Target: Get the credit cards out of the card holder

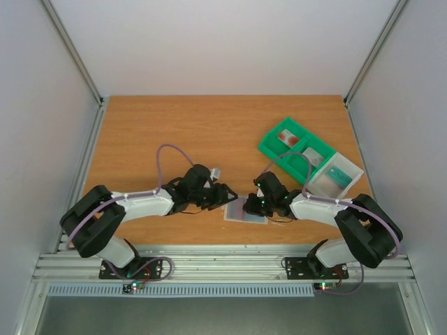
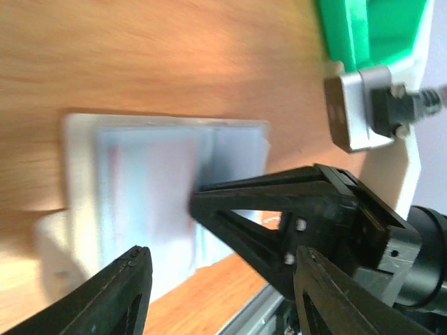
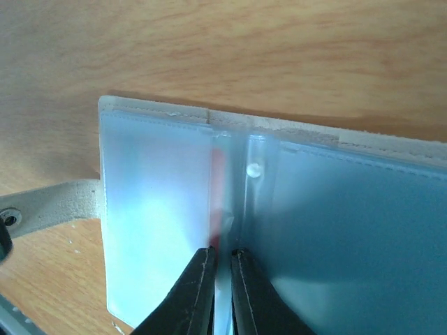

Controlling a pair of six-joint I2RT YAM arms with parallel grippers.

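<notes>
Card holder (image 1: pixel 246 210) low centre, left fingers (image 2: pixel 119 293) open beside it, right fingers (image 3: pixel 199 293) pinched shut over its middle, green tray (image 1: pixel 297 150) upper right.

Table (image 1: pixel 209 125) shows warm wood grain, smooth, with a soft sheen. The holder (image 3: pixel 160 195) is frosted, translucent plastic: milky sleeves and a pale stitched edge. A red card (image 3: pixel 218 167) shows blurred through it. The tray (image 2: pixel 342 35) is glossy green plastic. The right gripper (image 3: pixel 222 252) is matt black plastic, and the bracket (image 2: pixel 349 115) is dull brushed metal.

pale card holder (image 3: pixel 154 202); red card (image 3: pixel 218 171) edge; green tray (image 1: pixel 267 147)
</notes>
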